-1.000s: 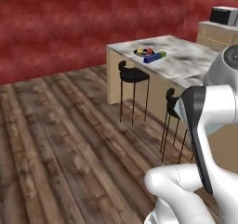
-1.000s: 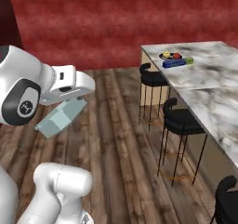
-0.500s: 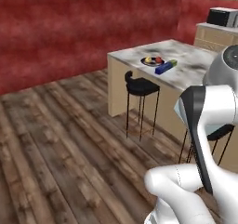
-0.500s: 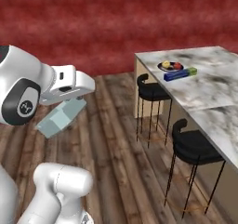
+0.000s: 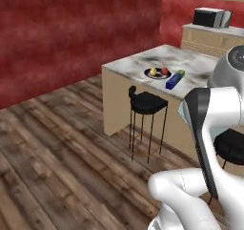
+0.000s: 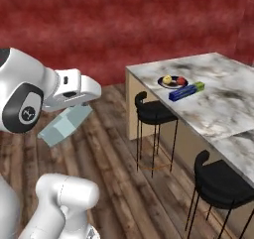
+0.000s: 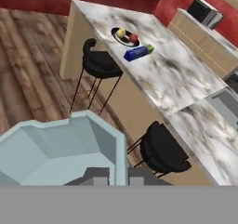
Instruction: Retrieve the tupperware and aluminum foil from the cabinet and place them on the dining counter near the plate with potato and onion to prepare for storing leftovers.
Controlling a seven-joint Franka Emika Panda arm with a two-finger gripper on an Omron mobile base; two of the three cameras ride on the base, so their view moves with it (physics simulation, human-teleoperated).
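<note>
Pale blue-grey translucent faceted tub [image 7: 65,148], light, stiff, slick: my gripper [image 7: 111,175] pinches its rim wall, heading toward marble island [image 6: 218,99].

The plate [image 6: 171,82] sits on the dining counter [image 6: 223,109], near its far corner. The aluminum foil [image 6: 186,91] lies on the counter just beside the plate. One stool [image 6: 154,114] stands under the counter edge below them, and another stool [image 6: 223,186] is closer. The tupperware [image 6: 63,127] hangs in the air, well apart from the counter.
</note>
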